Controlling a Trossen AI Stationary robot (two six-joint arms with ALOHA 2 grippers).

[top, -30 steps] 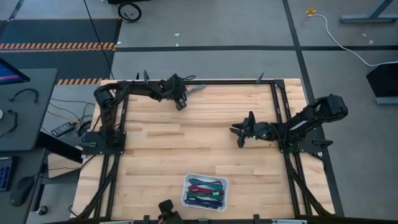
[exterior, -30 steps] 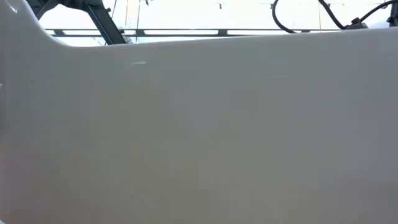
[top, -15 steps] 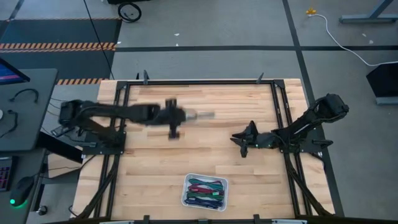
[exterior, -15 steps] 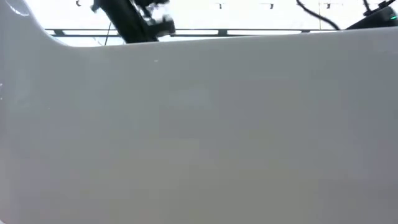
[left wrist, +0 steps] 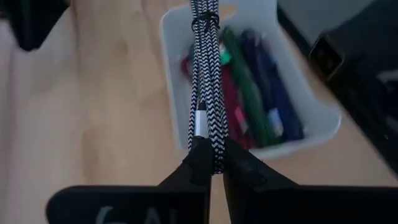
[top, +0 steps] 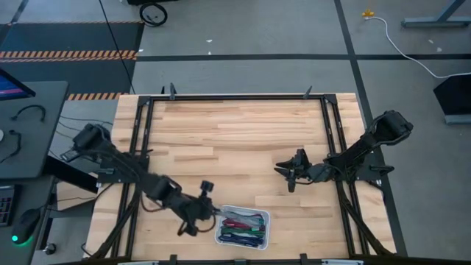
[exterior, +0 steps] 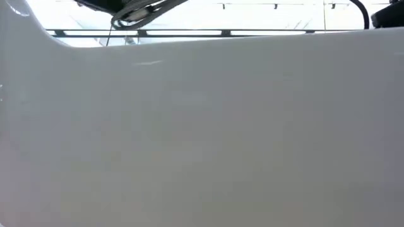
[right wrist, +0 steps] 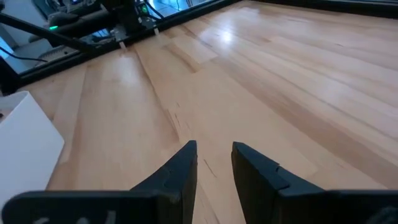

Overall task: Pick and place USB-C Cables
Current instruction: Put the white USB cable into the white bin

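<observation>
Cable (left wrist: 205, 93) first: I've got a black-and-white braided bundle pinched in the left gripper (left wrist: 210, 163), fingers closed tight on its near end. Its long axis runs straight out from the fingertips, with the far end pointing over the white tray (left wrist: 323, 127). There's a small tie around it near that far end and a silver plug tip lying along the bundle closer to the fingers.

From the high view, the left gripper (top: 200, 211) is down at the near edge of the wooden table (top: 235, 140), just beside the left side of the tray (top: 221, 215). The arm reaches in diagonally from its base on the left.

The other cables (top: 243, 227) are in the tray, lying roughly side by side along its length. Through the left wrist camera I can pick out a green one (left wrist: 245, 81), a dark blue or purple one (left wrist: 273, 93) and a maroon one (left wrist: 231, 118), all running about the same way as the one I'm holding.

The right gripper (top: 289, 171) sits right of the table's middle, well apart from the tray. In its wrist view the right gripper (right wrist: 214, 165) has its fingers a little apart, holding nothing, well above bare wood.

The low view is mostly filled by a blank white surface (exterior: 202, 139), so it's no help here.
</observation>
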